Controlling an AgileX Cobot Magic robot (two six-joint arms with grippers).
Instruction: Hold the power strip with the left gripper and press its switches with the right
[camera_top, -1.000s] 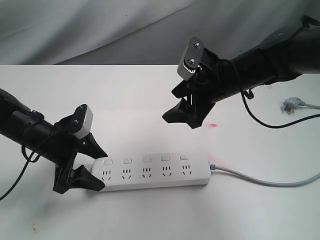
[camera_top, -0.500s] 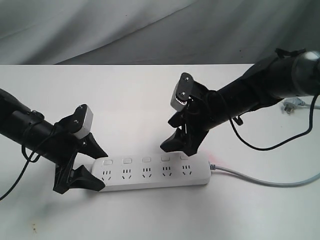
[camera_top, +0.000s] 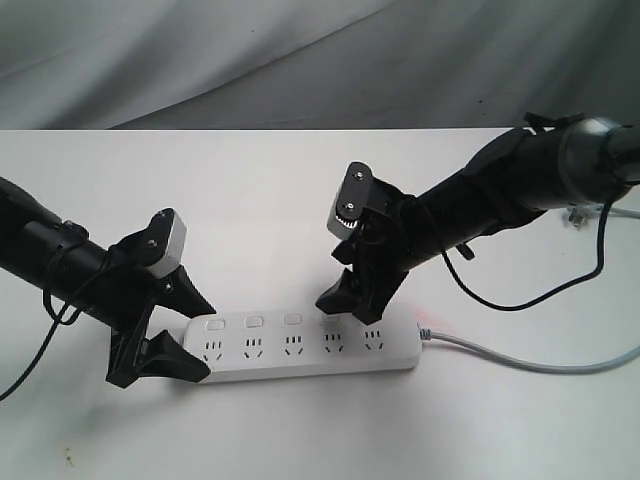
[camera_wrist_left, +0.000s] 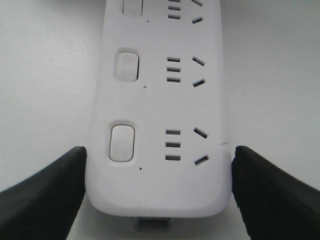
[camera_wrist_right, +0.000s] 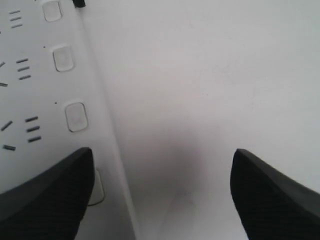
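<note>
The power strip (camera_top: 300, 345) lay flat on the white surface (camera_top: 250, 200), sockets up, its grey cord (camera_top: 520, 360) trailing off to the right in the exterior view. Its cordless end was bracketed by the left gripper (camera_top: 190, 338). In the left wrist view the fingers (camera_wrist_left: 45, 195) were set against the two long sides of that end with no gap visible, so the strip was judged to be clamped across its width, presumably so that it would not slide or tip when pressed.

The row of switches (camera_top: 253, 322) ran along the far edge. Over its cord-side part the right gripper (camera_top: 355, 303) was lowered, its fingers spread wide and nothing between them. In the right wrist view one finger (camera_wrist_right: 45, 195) overlapped the strip (camera_wrist_right: 45, 100) and partly covered a switch, while the other stood over bare surface; that offset was judged to let a single fingertip serve as the pressing tool. Whether the finger was touching the switch could not be told.
</note>
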